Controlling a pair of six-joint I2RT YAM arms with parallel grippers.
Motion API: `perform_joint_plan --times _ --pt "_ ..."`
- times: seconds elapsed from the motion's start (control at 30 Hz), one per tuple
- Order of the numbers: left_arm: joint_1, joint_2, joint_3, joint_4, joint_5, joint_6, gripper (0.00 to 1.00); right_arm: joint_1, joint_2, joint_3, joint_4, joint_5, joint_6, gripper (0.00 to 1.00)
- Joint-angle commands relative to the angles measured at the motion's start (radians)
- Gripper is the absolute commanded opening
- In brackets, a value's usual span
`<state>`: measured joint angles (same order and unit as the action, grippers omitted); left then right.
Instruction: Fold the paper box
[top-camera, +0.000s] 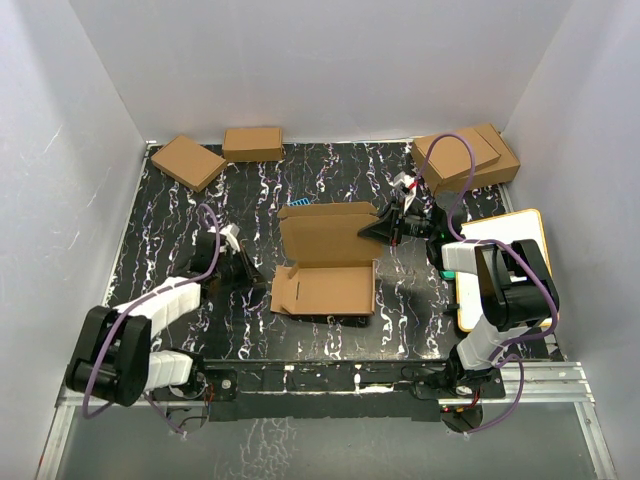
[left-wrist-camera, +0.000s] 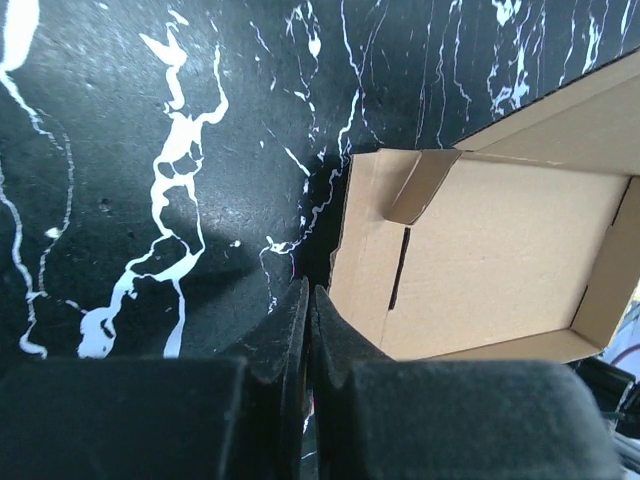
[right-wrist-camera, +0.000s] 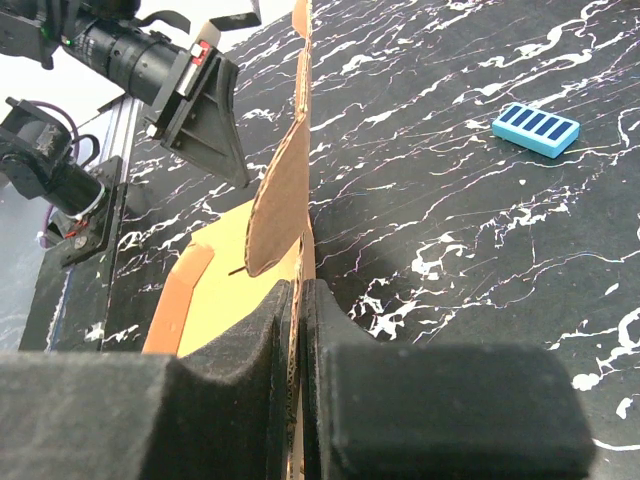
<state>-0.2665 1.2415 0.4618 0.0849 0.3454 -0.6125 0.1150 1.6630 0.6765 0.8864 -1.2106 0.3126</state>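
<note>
Top external: paper box (top-camera: 330, 290) half-folded, shallow tray formed, rear panel upright.

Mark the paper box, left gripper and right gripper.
paper box (top-camera: 335, 290), top view, on the tray's inner floor.
left gripper (left-wrist-camera: 311, 296), left wrist view, between its closed fingertips.
right gripper (right-wrist-camera: 300, 296), right wrist view, between fingertips pinching the box.

Open lanes: the black white-veined desk (top-camera: 330, 175) is bare along the far centre. This lane runs between two small flat brown cardboard boxes (top-camera: 252, 143) at far left and two larger stacked brown boxes (top-camera: 465, 160) at far right.

Obstacles:
- The plain brown corrugated-cardboard paper box (top-camera: 325, 290) occupies the centre, rear panel raised.
- The right tool (right-wrist-camera: 301, 300) is clamped on that panel's right edge.
- The closed left tool (left-wrist-camera: 311, 300) sits just beside the left flap.
- A white board (top-camera: 500, 228) covers the right side.
- A small blue striped block (right-wrist-camera: 536, 130) lies beyond the raised panel.
</note>
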Motion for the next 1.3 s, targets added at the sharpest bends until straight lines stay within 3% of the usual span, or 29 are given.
perform_joint_plan --times 0.0,0.23,0.5,1.1,1.27 --pt "0.0 0.049 -0.012 0.043 0.1 0.018 0.0 -0.009 0.004 -0.005 0.101 -0.034 0.005 0.08" --pt "0.0 0.116 -0.034 0.087 0.116 0.016 0.01 -0.009 0.004 -0.016 0.19 -0.043 0.071 0.08" --pt "-0.001 0.134 -0.077 0.262 0.281 -0.034 0.04 -0.009 0.006 -0.019 0.192 -0.045 0.075 0.08" --pt "-0.03 0.18 -0.117 0.429 0.377 -0.123 0.23 -0.009 0.024 -0.027 0.194 -0.049 0.071 0.08" --pt "-0.048 0.181 -0.123 0.442 0.37 -0.142 0.33 -0.009 0.022 -0.028 0.197 -0.054 0.071 0.08"
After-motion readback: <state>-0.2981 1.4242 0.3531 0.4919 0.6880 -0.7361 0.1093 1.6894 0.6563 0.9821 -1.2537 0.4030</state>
